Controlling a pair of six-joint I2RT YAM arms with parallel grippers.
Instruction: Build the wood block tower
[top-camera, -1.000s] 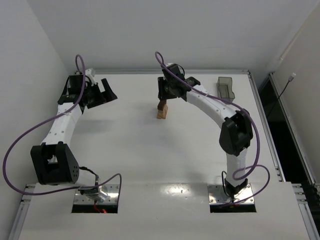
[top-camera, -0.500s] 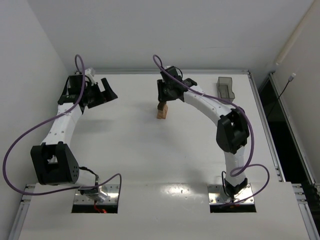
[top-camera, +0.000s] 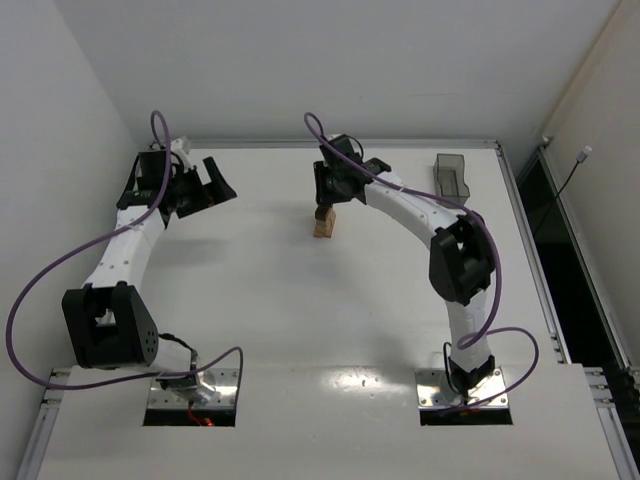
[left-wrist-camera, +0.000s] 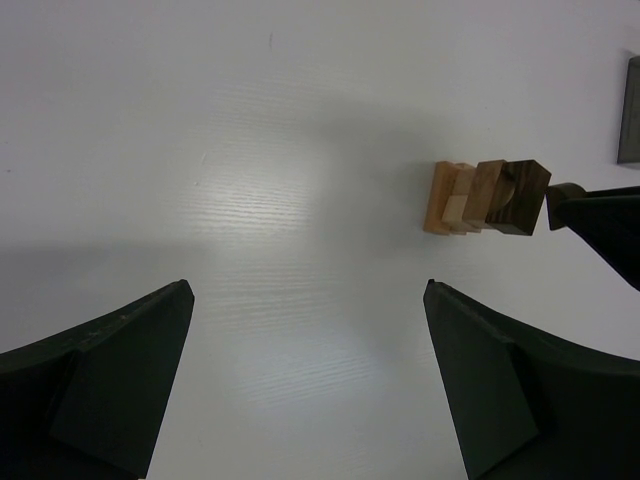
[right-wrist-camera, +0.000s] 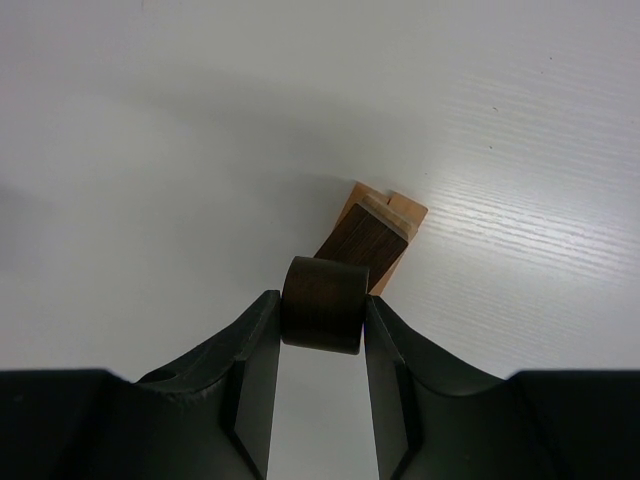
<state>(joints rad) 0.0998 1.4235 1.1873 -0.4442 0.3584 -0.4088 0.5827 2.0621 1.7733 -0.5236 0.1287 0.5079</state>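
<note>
Right arm's elbow had swung a little leftward and up the table since the earlier top view, and the wrist had crept the same way; tower and left arm had not shifted. Top view: right gripper (top-camera: 326, 205) hung straight over the tower (top-camera: 323, 229), which stood mid-table toward the far edge, well apart from the grey tray (top-camera: 452, 175) at the far right corner. Right arm reached out long, forearm arched leftward, wrist pitched down. Left arm lay folded along the left side of the table (top-camera: 300, 320), with the left gripper (top-camera: 215, 190) parked near the far left corner. Left wrist view: left gripper (left-wrist-camera: 308, 300) spread fully wide, nothing between the jaws. Tower (left-wrist-camera: 465, 198) seen side-on: light tan pieces at the base, a browner one above, then a dark brown block (left-wrist-camera: 522, 196) at the end, with a small rounded dark block in the right arm's fingertips just beyond it. Could not tell whether that block sat flush or floated just off. Right wrist view: right gripper (right-wrist-camera: 320, 322) closed partway on the small dark block (right-wrist-camera: 322, 303), rounded face toward the camera, pinched between both fingers (right-wrist-camera: 252, 360) directly above the stack's top. Risk, as I judged it: the stack was narrow and its pieces slightly staggered, so letting go with the block off-centre or skewed, or dragging sideways on the retreat, could tip the lot.
</note>
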